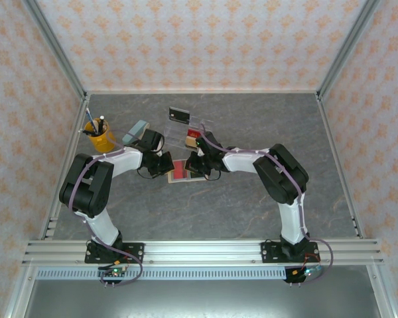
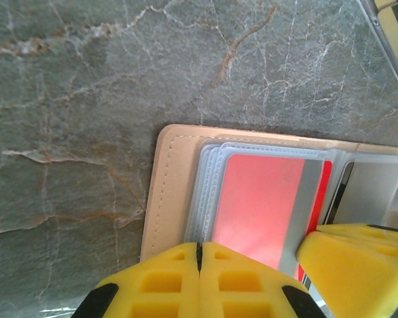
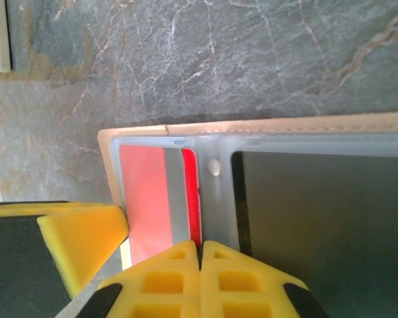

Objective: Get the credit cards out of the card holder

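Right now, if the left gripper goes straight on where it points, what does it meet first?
The left gripper would likely meet the clear plastic sleeves of the open tan leather-like card holder, beside the red card; depth unclear.

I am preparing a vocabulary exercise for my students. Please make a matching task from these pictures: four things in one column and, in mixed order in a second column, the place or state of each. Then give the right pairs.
Things:
1. card holder
2. red card
3. yellow cup
4. clear tray

Place or state:
A. holds pens, near the left edge of the table
B. lies open, its tan border showing
C. stands toward the back, beyond the card holder
D. sits inside a clear sleeve

Right pairs: 1-B, 2-D, 3-A, 4-C
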### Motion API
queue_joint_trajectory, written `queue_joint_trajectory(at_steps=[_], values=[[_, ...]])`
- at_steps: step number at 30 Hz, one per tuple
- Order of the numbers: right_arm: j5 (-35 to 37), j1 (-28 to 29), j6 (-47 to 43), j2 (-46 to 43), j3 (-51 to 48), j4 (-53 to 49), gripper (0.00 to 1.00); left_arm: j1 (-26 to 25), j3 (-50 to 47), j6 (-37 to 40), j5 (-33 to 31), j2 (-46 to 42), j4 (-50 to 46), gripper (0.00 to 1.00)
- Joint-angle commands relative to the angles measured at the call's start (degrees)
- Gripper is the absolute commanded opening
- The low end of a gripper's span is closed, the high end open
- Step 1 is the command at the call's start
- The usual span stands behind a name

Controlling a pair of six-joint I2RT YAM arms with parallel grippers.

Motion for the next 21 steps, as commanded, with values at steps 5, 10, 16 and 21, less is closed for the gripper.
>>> queue_joint_trajectory(at_steps=[5, 10, 16, 21], values=[[2.7, -0.61, -1.67, -4.64, -2.28, -2.05, 0.02, 0.14, -1.9, -0.41, -2.96, 1.64, -3.28, 0.06], [3.5, -1.08, -1.95, -5.27, -2.8, -3.03, 0.02, 0.18, -1.82, -0.23, -2.95, 1.68, -3.37, 0.06], [3.96, -1.36, -1.76, -5.17, -3.33, -3.46, 0.02, 0.19, -1.56, 0.07, -2.95, 1.53, -3.72, 0.06], [1.34, -1.45, -0.85, -4.15, -3.35, -1.78, 0.05, 0.22, -1.04, 0.25, -1.65, 0.62, -3.65, 0.06]])
